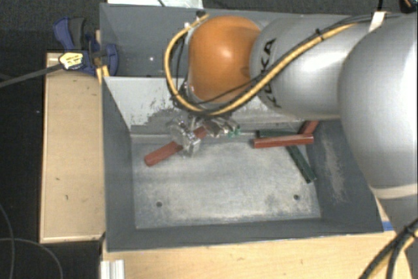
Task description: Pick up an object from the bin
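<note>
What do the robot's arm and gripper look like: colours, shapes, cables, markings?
The arm has thick, rounded, silver-grey links. A glossy orange dome cover sits at its wrist. Dark KUKA lettering is printed on the link beside it. A yellow and black cable runs along the arm and loops round the dome. The gripper below is small, of bare metal.

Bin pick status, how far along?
Done: the arm is down in the bin, gripper at the upper right end of the reddish-brown stick near the back left. In hand: seemingly the grasp there; whether it grips is unclear. Left: the lift, since that stick lies on the bin floor. A second red stick and a dark stick lie to the right.
</note>
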Controlling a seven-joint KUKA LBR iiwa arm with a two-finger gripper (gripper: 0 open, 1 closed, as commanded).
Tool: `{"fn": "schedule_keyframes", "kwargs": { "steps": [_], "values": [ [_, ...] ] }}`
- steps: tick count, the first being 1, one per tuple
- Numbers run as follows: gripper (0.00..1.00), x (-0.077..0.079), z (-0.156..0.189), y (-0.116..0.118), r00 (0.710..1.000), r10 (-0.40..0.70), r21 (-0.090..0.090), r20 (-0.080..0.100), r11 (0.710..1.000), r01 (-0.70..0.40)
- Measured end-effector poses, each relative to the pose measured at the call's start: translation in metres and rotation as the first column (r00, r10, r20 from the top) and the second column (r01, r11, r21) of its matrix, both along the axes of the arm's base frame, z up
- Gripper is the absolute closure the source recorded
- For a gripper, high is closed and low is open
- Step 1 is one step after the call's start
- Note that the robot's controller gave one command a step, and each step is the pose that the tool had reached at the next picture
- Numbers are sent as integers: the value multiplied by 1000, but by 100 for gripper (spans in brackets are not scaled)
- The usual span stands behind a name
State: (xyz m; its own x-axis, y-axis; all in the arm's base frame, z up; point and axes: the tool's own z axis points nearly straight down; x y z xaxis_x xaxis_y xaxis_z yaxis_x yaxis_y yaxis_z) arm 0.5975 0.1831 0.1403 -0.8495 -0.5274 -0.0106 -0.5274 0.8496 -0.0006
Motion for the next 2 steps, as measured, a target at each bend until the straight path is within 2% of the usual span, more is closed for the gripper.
{"fn": "schedule_keyframes", "kwargs": {
  "steps": [1,2],
  "values": [
    [100,1,20,0,1000,-5,-1,0,1000,5],
    [100,3,61,1,1000,-11,-2,-1,1000,11]
  ]
}}
